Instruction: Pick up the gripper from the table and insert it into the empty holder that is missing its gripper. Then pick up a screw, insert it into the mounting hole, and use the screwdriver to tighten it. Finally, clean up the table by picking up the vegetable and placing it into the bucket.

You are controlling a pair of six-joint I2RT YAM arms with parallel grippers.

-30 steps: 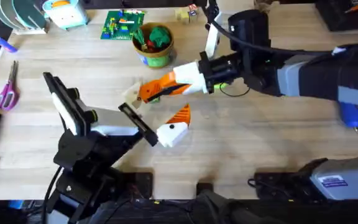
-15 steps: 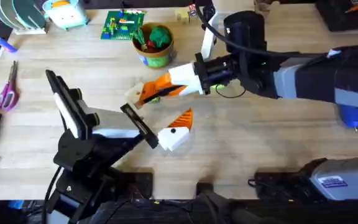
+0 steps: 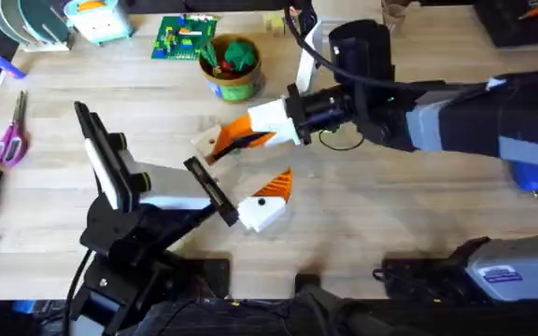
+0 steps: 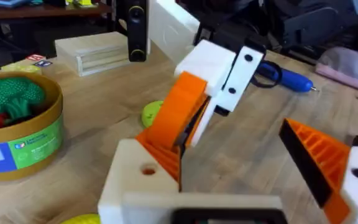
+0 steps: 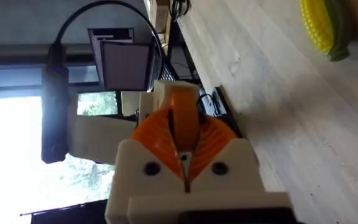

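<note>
We see one pale wooden worktop (image 3: 362, 215) and two robot arms reaching over it. The right arm stretches in from the right, and its right hand (image 3: 220, 140) hovers near the middle; its two white fingers with orange pads are pressed together on one small orange gripper (image 5: 184, 121), held between the pads. The left hand (image 3: 241, 182) sits just below it, jaws spread wide: one finger carries an orange pad (image 3: 276, 184), while the other is a bare white holder (image 4: 140, 180) with an open screw hole, close beside the held gripper. One round bucket (image 3: 231, 67) stands farther back, holding green and red toy pieces. One blue screwdriver (image 3: 528, 174) lies at the right edge. One yellow vegetable (image 5: 324, 26) lies on the worktop.
</note>
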